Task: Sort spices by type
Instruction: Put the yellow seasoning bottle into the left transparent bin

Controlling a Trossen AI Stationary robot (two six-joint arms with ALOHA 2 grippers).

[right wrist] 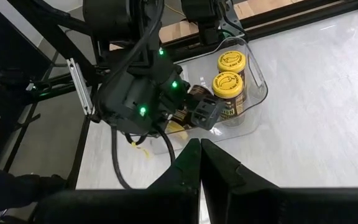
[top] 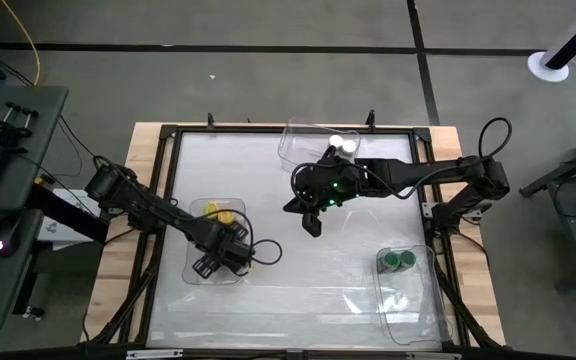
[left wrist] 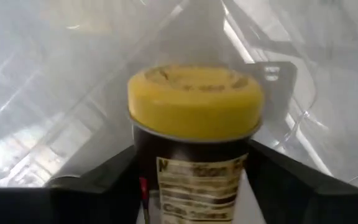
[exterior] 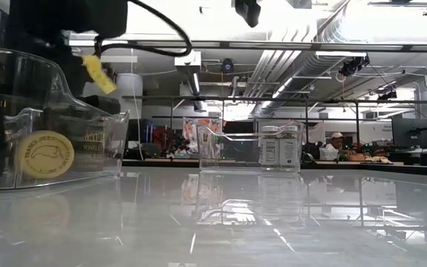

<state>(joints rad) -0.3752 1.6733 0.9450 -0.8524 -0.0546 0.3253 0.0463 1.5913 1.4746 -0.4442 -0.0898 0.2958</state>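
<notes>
On the worktop point(top: 298, 285): a white glossy surface inside a dark frame, with pale wood at the edges, carried three clear plastic bins.
Left bin point(top: 196, 270): clear, thin-walled, with rounded corners; it held yellow-lidded jars point(right wrist: 229, 84), two standing upright and touching in the right wrist view.
Left gripper point(top: 211, 262): it sat inside the left bin, its dark fingers point(left wrist: 98, 180) on either side of a held jar point(left wrist: 194, 134); the fingers stood fairly wide around the jar's body.
Held jar: a small dark cylinder with a round, matte yellow lid that had an embossed pattern; its white label showed print beginning "Nutrition", the rest too blurred to read.
Lying jar point(exterior: 44, 154): in the low view one yellow lid faced the camera through the bin wall, with a ring of raised lettering I could not read.
Far bin point(top: 313, 140): clear, near the far edge; it held white-lidded jars point(top: 342, 145) with pale labels whose print was too small to read.
Right bin point(top: 413, 300): clear, near the right front; green-lidded jars point(top: 398, 262) stood together at its far end.
Right gripper point(top: 311, 222): it hung over the middle of the worktop, dark fingers pressed together with nothing between them.
Right arm wrist point(top: 336, 185): small green lights glowed on its dark casing.
</notes>
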